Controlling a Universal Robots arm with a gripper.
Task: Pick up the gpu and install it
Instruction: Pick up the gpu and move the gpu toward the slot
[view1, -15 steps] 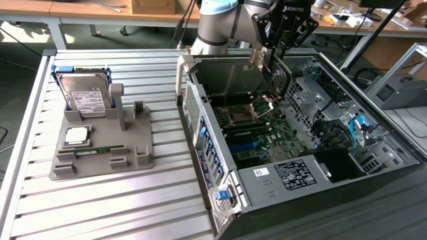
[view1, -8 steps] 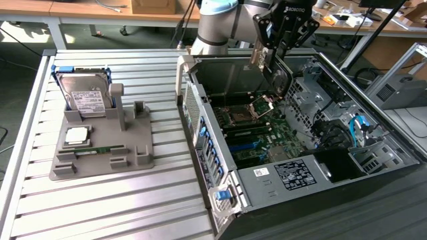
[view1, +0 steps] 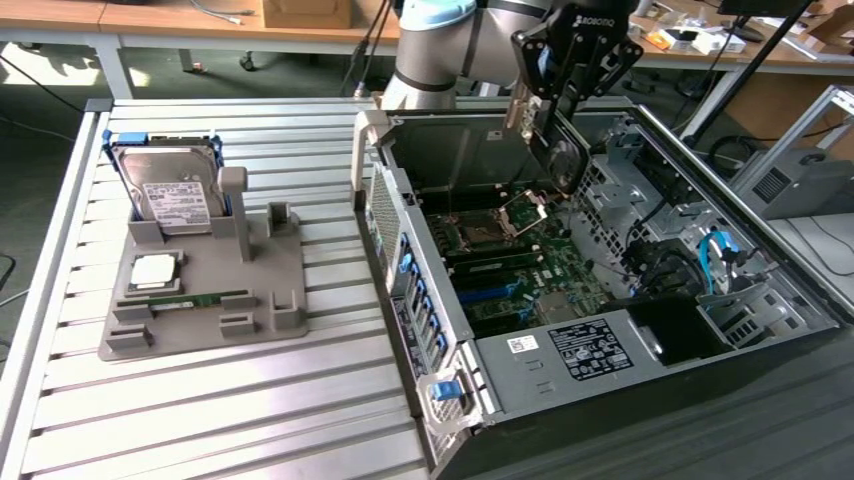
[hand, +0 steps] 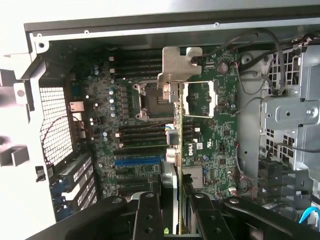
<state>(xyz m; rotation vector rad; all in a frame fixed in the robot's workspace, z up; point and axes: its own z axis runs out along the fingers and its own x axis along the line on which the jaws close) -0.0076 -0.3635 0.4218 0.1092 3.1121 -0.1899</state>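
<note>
Pinching the gpu edge-on above the motherboard beneath it, the gripper grasps a card likely light, stiff and fragile, best held by its edges.

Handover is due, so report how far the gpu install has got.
Done: the gpu is off the table, clamped in the gripper; the grey holder holds the hard drive. In hand: the card hangs edge-down over the motherboard of the open case. Left: seating it; it is not yet in a slot.
</note>
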